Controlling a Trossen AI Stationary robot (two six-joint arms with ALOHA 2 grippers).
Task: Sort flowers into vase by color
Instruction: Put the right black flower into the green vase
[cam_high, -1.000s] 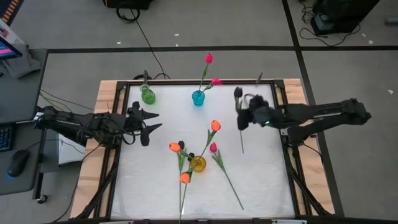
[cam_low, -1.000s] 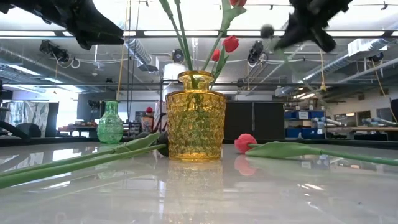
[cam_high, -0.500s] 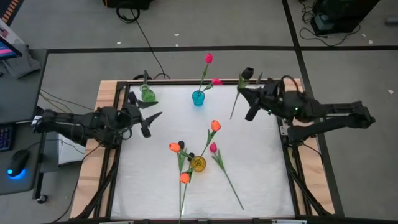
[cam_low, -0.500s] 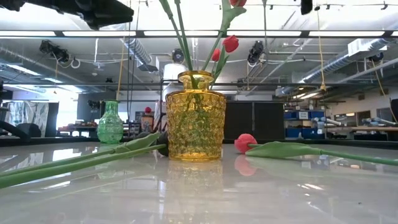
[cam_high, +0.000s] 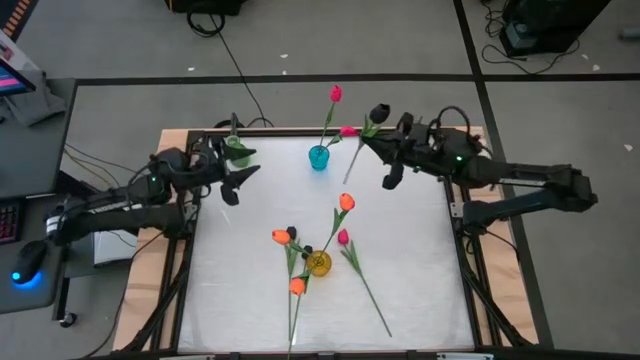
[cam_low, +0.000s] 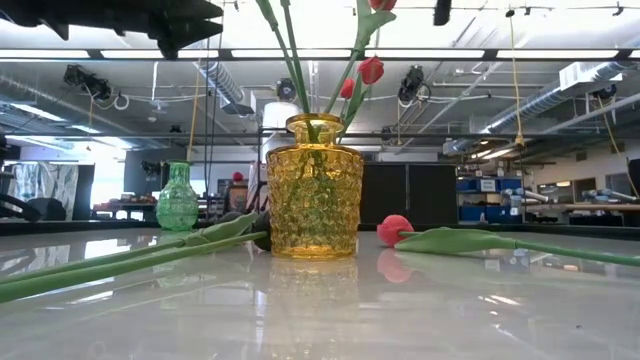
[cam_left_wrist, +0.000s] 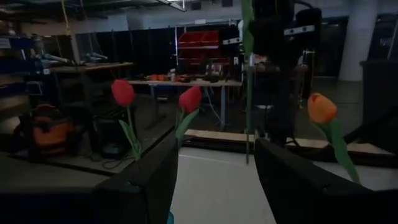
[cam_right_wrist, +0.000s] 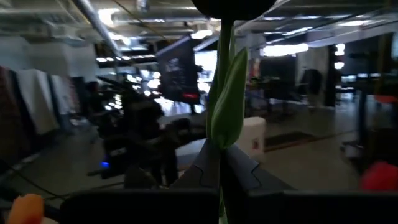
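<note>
A black-budded flower (cam_high: 379, 113) is lifted over the table's far right part, with my right gripper (cam_high: 366, 141) shut on its stem; the bud (cam_right_wrist: 233, 6) stands above the fingers. My left gripper (cam_high: 236, 172) hovers open by the green vase (cam_high: 237, 151), holding nothing. The blue vase (cam_high: 318, 157) holds pink-red flowers (cam_high: 335, 93). Orange flowers (cam_high: 345, 201) stand in the yellow vase (cam_high: 319, 263). One pink flower (cam_high: 343, 237) lies flat on the table beside the yellow vase. My right gripper pinches the black flower's green stem (cam_right_wrist: 222, 140) between its two fingers, below the bud where a leaf wraps the stem. The fingers come about level from the table's right and lie across the stem. The flower is lifted clear, bud up, its lower stem end (cam_high: 346, 180) slanting toward the near left.
The white tabletop has a wooden frame (cam_high: 172, 150) around it. The yellow vase (cam_low: 313, 187) stands in the near middle with the loose pink flower (cam_low: 395, 229) beside it. Open table lies at the near left and near right.
My right gripper has risen and gone toward the far edge and leftward with the black flower, tipping up from pointing down to about level; the flower has gone from hanging over the table to bud-up. My left gripper, still open, has swung toward the far edge near the green vase.
</note>
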